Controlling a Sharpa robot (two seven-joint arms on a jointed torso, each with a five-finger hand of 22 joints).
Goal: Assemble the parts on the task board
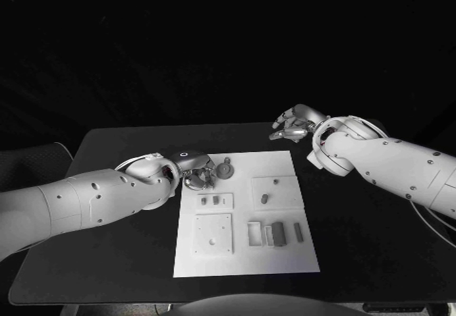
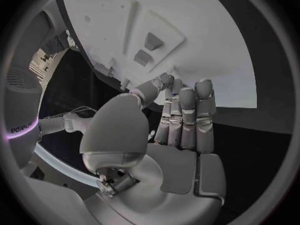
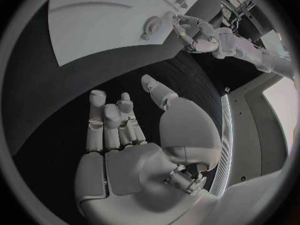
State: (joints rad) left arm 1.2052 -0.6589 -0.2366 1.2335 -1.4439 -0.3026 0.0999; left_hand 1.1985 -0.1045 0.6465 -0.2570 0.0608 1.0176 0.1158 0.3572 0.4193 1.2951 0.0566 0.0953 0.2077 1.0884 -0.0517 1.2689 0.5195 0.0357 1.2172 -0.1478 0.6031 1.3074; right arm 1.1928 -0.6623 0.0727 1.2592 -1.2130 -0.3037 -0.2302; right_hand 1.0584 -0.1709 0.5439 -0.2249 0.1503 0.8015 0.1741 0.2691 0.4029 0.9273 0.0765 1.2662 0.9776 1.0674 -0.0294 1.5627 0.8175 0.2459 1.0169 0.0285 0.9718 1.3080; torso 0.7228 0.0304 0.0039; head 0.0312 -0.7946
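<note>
Head view: task board point(image 1: 249, 210), white, mid-table point(image 1: 114, 145), long axis running away from the robot. Round part point(image 1: 225, 170) near its far edge, just beside the left hand point(image 1: 195, 176). Small parts point(image 1: 273, 233) lie lengthwise.
Left wrist view: left hand point(image 2: 178, 120) most likely gripping something, fingers curled over the board point(image 2: 187, 30).
Right wrist view: right hand point(image 3: 125, 125) empty, fingers apart, above bare table point(image 3: 37, 85).

One task board point(image 1: 285, 253), two hands, and about seven small parts lying on it.

White board point(image 1: 285, 260) with grey parts point(image 1: 277, 233) on a plain black surface point(image 1: 370, 250); silver robot hands point(image 1: 296, 124), white arms point(image 1: 85, 201).
</note>
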